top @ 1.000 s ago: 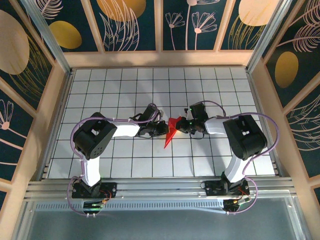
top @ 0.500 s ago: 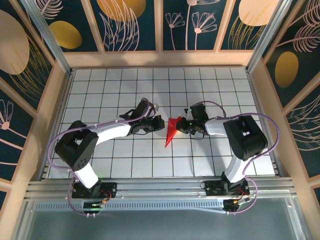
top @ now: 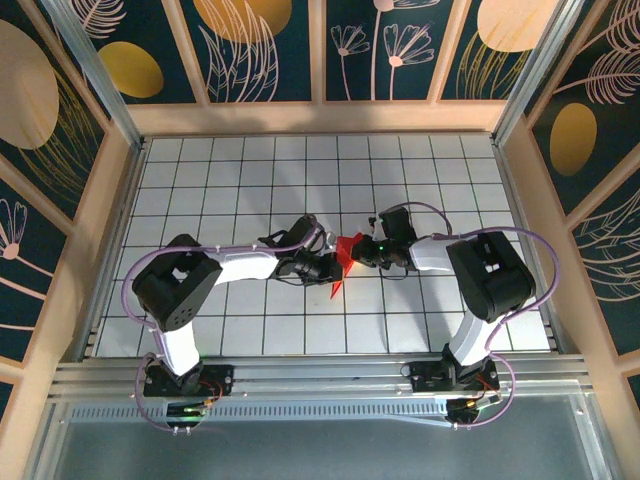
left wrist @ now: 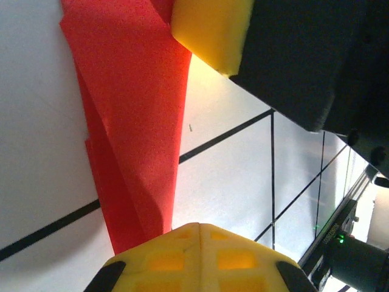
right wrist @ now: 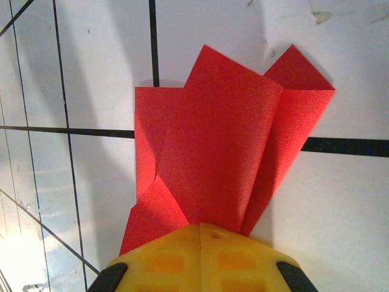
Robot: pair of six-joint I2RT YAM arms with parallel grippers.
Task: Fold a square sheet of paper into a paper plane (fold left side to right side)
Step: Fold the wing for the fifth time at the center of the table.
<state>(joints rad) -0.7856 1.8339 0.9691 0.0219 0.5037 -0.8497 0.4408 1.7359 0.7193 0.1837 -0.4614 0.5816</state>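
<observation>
1. Mid-table on the white grid tabletop (top: 240, 180), the paper plane (top: 345, 247) lies flat as a narrow red dart. Its wide end is at the far side and its point aims back toward the arm bases.
2. The right gripper (top: 365, 250) sits on the wide end. In its wrist view the yellow pads (right wrist: 200, 243) are together with just a thin seam, and the red layers (right wrist: 219, 152) fan out from under them. My guess is it's there as an anchor so the paper can't skate. I can't tell if any layer is actually nipped in that seam.
3. The left gripper (top: 328, 266) comes in from the other side, touching the dart's left edge. Its fingers (left wrist: 200, 249) are closed too, tip down on the long red strip (left wrist: 134, 121). That looks to me like pressing a fold flat rather than picking anything up.
4. A second yellow foam pad (left wrist: 209, 27) on a black body shows at the top of the left wrist view, also on the paper. I take it to be the right arm's finger.
5. Material-wise it's thin matte paper with a faint grain. The creases are crisp, but the flaps are slightly lifted and cast soft shadows, so they'll probably spring back if let go.
6. The pads are soft waffle-moulded foam, and the tiles are smooth with black lines, so it should be slippery under paper.
</observation>
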